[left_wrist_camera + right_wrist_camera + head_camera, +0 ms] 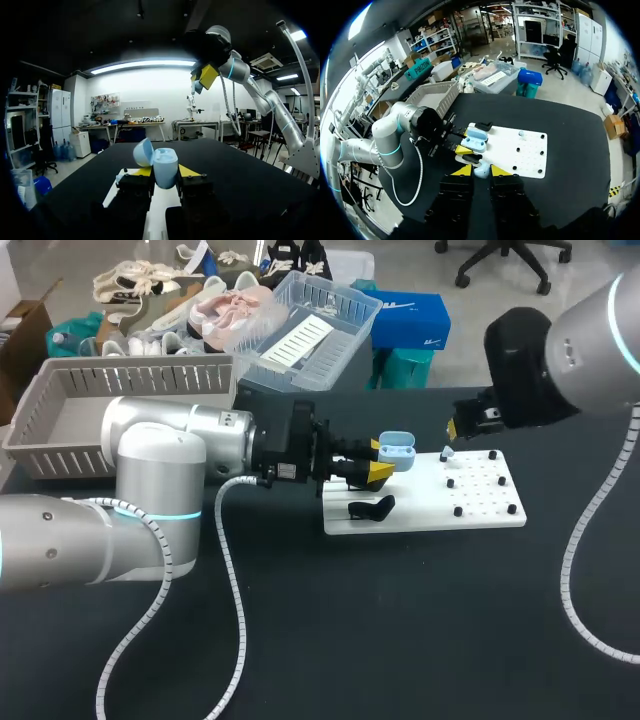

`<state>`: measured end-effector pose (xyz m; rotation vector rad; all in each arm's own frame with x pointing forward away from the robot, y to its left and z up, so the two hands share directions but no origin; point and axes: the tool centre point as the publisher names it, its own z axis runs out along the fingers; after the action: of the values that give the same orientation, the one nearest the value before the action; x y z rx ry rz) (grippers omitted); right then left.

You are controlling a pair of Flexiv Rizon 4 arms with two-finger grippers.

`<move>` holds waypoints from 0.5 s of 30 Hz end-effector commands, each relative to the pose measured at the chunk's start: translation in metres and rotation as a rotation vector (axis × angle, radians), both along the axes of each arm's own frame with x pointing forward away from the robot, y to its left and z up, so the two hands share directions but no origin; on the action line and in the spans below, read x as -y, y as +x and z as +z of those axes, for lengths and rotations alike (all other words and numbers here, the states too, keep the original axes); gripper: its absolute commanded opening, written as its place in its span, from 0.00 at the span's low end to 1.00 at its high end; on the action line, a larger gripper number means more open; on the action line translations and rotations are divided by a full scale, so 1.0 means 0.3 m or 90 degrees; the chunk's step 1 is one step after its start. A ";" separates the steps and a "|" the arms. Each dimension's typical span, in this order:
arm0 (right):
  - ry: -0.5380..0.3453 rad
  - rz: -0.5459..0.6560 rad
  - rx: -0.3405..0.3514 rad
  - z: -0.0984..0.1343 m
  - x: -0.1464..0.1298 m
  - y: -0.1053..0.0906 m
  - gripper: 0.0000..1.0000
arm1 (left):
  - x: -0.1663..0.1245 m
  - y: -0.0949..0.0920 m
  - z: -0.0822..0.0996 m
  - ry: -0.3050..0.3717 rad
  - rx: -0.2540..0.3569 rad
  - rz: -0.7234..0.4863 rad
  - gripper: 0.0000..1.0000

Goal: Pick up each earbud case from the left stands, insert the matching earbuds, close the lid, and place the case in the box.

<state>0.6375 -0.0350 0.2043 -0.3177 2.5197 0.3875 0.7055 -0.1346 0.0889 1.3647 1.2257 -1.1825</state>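
Note:
My left gripper (381,462) is shut on a light blue earbud case (397,450) with its lid standing open, held just above the left end of the white peg board (480,512). In the left wrist view the case (165,169) sits between the yellow tips with its lid (143,151) tipped back. My right gripper (477,171) hangs above the board, shut on a small light blue earbud (481,173), up and to the right of the case. Another earbud (447,453) rests on the board's far side. An empty black stand (371,507) sits at the board's near left.
A grey slatted basket (60,410) stands at the table's back left, behind my left arm. Several black pegs (470,485) dot the right half of the board. My right arm's cable (585,540) hangs over the table's right side.

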 end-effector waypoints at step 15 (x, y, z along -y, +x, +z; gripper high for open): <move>-0.100 -0.145 -0.147 -0.059 -0.113 -0.004 0.00 | 0.000 -0.002 -0.002 -0.001 0.001 0.002 0.00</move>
<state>0.6301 -0.0052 0.1835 -0.0420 2.7287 0.1699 0.7055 -0.1346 0.0889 1.3647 1.2257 -1.1824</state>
